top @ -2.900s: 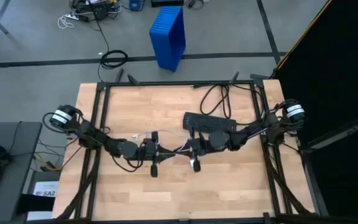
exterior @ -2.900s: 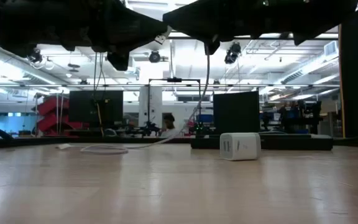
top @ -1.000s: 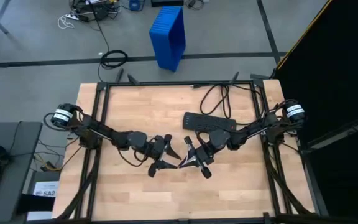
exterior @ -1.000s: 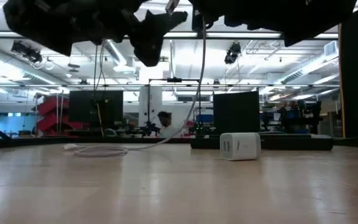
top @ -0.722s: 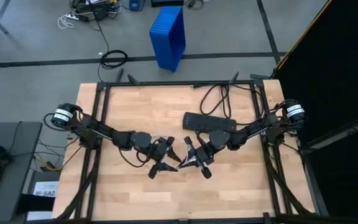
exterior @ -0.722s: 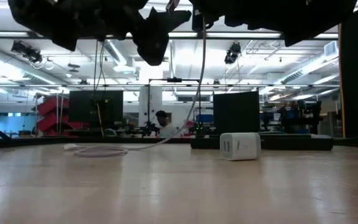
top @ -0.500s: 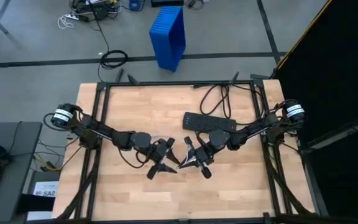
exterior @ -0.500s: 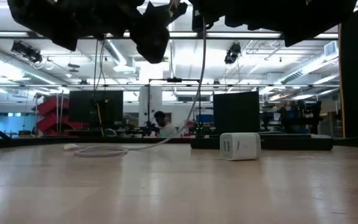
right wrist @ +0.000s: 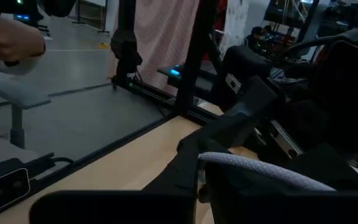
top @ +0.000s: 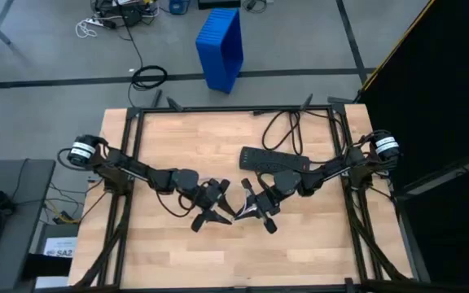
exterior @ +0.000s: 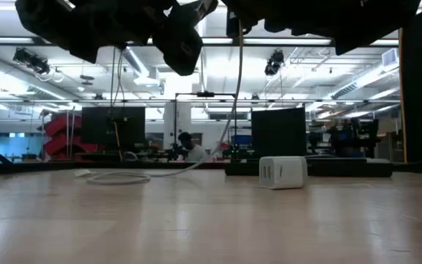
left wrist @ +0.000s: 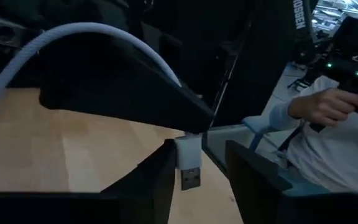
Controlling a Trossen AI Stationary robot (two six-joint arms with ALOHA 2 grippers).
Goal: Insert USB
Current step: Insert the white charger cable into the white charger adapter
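The USB is a thin white cable. Its plug end (left wrist: pixel 189 163) hangs above the table's middle, and its slack rest (exterior: pixel 123 176) lies on the wood. My right gripper (top: pixel 247 210) is shut on the cable just behind the plug. My left gripper (top: pixel 221 210) faces it, open, with its two fingers (left wrist: pixel 157 177) standing either side of the plug. Whether the nearer finger touches the plug, I cannot tell. A white charger cube (exterior: pixel 283 172) stands on the table in front of the black power strip (top: pixel 271 159). My right gripper pinches the white cable just behind its plug (left wrist: pixel 185 140) between its two fingers, coming level from the table's right side. The plug sticks out past the fingertips, lifted clear. Behind the hold the cable (right wrist: pixel 260 169) arcs back, then hangs slack (exterior: pixel 239 66) to the table.
The power strip's thick black cord (top: pixel 287 126) loops toward the far edge. A black frame (top: pixel 234 108) rims the table. Beyond the table a person in a white sleeve (left wrist: pixel 328 124) sits. A blue crate (top: pixel 221 45) stands on the floor.
My left gripper has crept a little toward the plug held by my right gripper, both staying high above the table. The cable's slack part has kept its place on the wood.
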